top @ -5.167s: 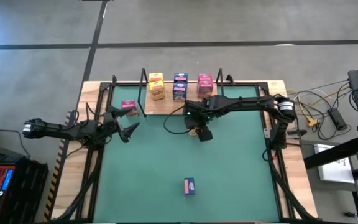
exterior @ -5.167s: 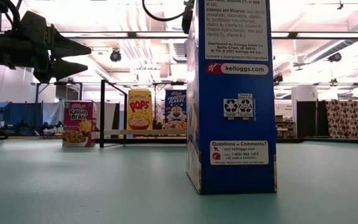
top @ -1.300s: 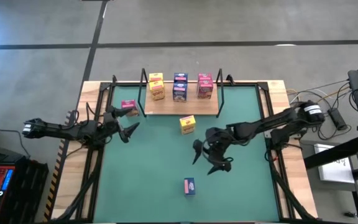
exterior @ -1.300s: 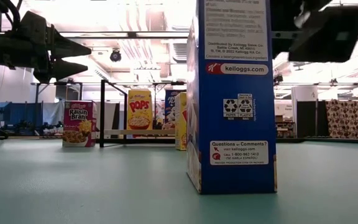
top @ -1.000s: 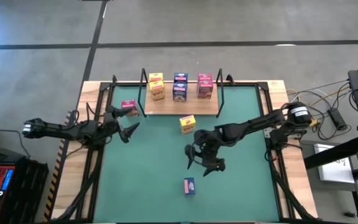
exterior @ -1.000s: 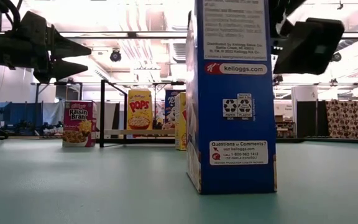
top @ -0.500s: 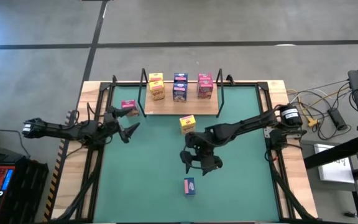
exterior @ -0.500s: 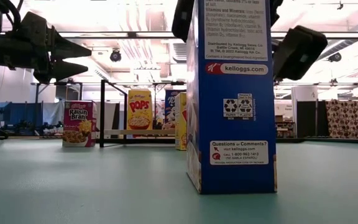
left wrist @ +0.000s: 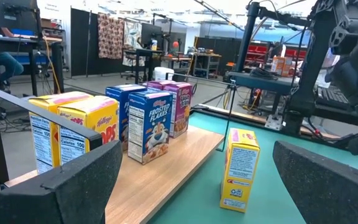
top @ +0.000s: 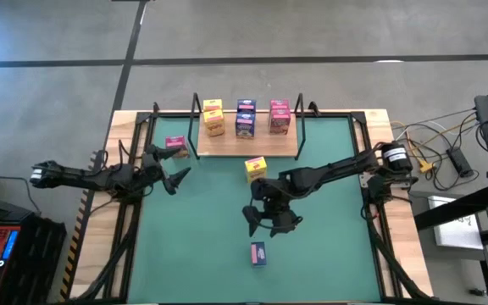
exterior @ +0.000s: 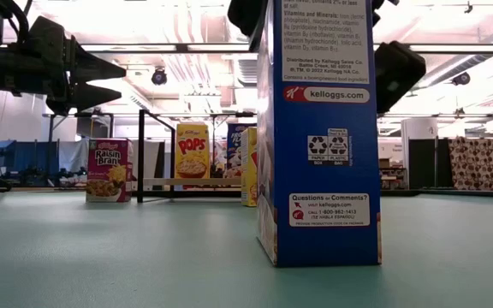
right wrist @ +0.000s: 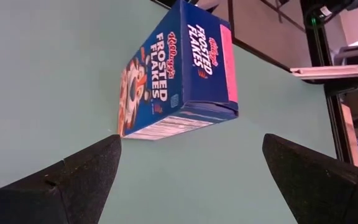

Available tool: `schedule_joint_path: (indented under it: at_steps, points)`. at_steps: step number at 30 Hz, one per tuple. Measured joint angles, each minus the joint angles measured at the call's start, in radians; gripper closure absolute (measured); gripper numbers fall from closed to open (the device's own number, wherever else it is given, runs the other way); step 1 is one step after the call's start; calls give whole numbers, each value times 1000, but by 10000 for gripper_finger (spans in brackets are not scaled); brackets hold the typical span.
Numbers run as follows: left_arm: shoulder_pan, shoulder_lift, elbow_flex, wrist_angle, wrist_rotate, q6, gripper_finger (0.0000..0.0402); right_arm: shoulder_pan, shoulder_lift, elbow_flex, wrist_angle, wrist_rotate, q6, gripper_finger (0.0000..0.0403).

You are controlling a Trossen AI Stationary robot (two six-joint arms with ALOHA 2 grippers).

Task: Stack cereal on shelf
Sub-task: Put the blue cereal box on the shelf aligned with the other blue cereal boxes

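A: Fig. a, high view. Where's my right gripper rel. to the blue box?

B: Just on the shelf side of the box, above it, not touching. Jaws spread wide, nothing held. In the right wrist view the blue box sits between my two fingertips, upright on the green mat.

A: And the box rel. to the shelf?

B: Well apart, near the mat's front edge, opposite the shelf's middle. On the board: yellow, blue and pink boxes in a row. A yellow box stands just in front of the board; a pink box stands just off the board's left end.

A: Left gripper?

B: Waits near the shelf's left end, jaws wide, empty.

A: How do I do this step well?

B: My judgement: lower till the pads bracket the box's broad faces, centred, approx. mid-height or above; close square so it doesn't twist. It's tall and light, so a pad brushing it first could tip it. Then lift straight before carrying to the shelf, clearing the yellow box en route.
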Motion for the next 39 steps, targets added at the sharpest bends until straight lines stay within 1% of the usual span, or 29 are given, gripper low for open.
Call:
schedule_joint_path:
  at_steps: [6,15,23,31,39]
  points:
    - [0,0,0,0,0,0,2,24,18,10,-19,0,-67,22]
    - [0,0,0,0,0,0,2,66,36,65,-86,77,-84,22]
    - [0,0,0,0,0,0,2,80,80,113,-123,90,-107,22]
    - [0,5,0,0,0,0,2,85,129,180,-204,101,-91,22]
    - [0,15,0,3,0,0,2,87,176,206,-218,107,-61,26]
